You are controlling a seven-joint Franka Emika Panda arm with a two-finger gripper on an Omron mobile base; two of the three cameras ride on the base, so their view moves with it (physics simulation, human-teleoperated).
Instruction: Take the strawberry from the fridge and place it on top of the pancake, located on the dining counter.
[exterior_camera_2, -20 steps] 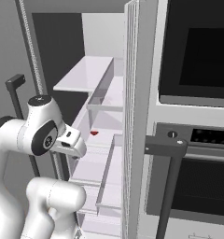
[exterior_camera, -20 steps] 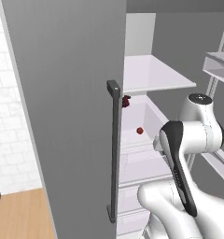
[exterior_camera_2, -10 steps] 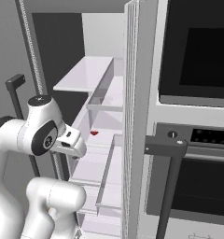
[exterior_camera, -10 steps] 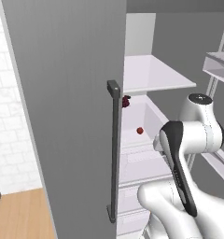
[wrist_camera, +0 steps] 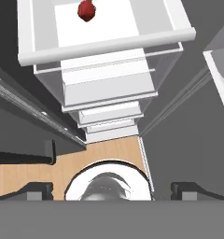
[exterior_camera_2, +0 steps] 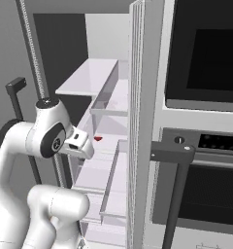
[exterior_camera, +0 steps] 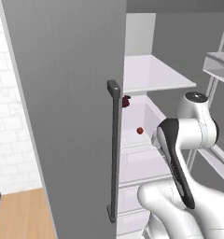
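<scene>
Tall matte grey fridge (exterior_camera: 72,93) w/ door open | tiny bright red-orange strawberry (wrist_camera: 86,10) lying on white shelf (wrist_camera: 97,21) inside, near its back | darker maroon lump (exterior_camera: 126,101) one shelf up, by door edge | pincer (wrist_camera: 111,190) w/ tips wide apart, holding nothing, well short of fruit

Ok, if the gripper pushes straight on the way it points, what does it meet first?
Probably the stacked white fridge drawers, not the tiny red strawberry, which sits off toward the hand view's top edge. Depth is unclear.
</scene>
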